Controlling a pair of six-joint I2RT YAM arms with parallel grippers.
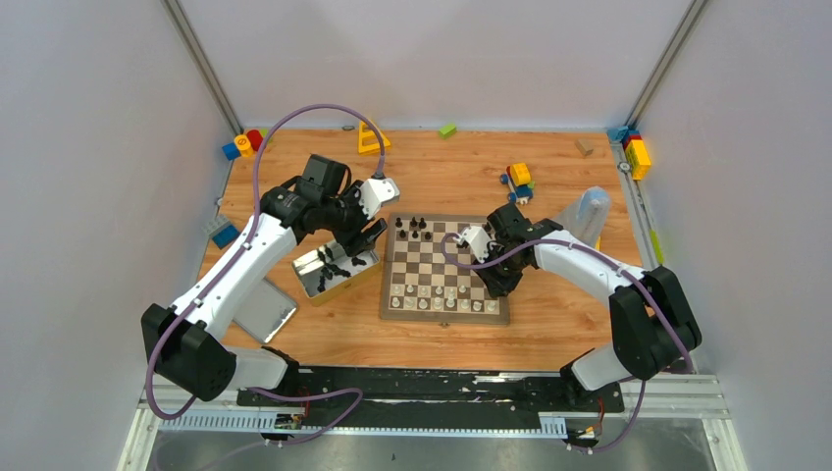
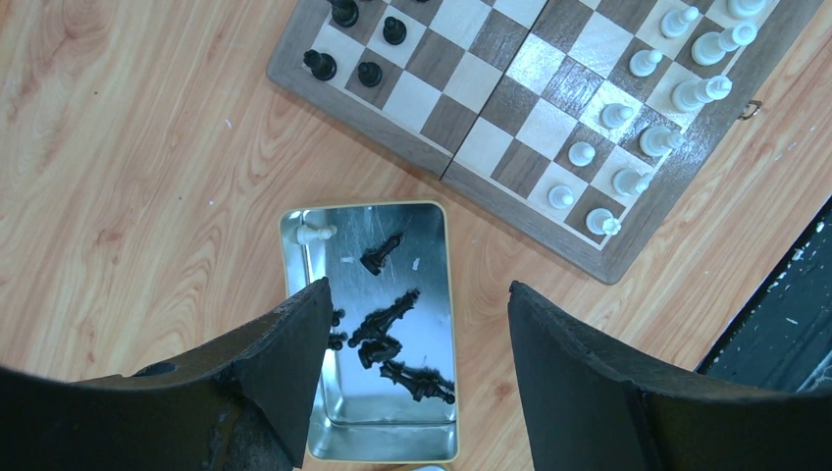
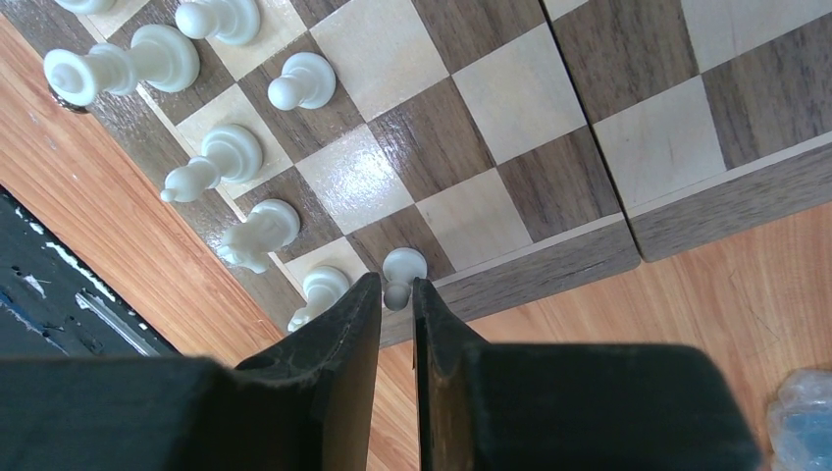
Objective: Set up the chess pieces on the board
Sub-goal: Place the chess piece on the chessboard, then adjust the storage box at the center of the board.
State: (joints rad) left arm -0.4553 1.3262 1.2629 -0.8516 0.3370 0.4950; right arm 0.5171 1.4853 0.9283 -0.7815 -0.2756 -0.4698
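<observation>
hovering above the silver tin (image 2: pixel 438 294), our left gripper (image 2: pixel 417 294) has its jaws spread wide and nothing between them. inside the tin we see a heap of black chess pieces (image 2: pixel 388 329) lying on their sides, and one white piece (image 2: pixel 314 234) in a far corner. the tin sits on the wooden table (image 1: pixel 442 167) just beside the left edge of the board (image 1: pixel 446 316).

our right gripper (image 3: pixel 396 285) is down at the near right corner of the board, its fingers (image 3: pixel 343 343) drawn almost together. a white pawn (image 3: pixel 404 267) stands on the edge square there, with its head right at the mouth of the narrow gap. we cannot tell whether the tips pinch it or merely flank it.

on the board, white pieces (image 2: pixel 628 147) fill much of the two near rows, all upright. a few black pieces (image 2: pixel 368 72) stand in the far left corner. the middle squares are bare. toy blocks (image 1: pixel 520 175) lie scattered on the far part of the table, and the flat lid (image 1: pixel 263 312) rests near the left arm.
</observation>
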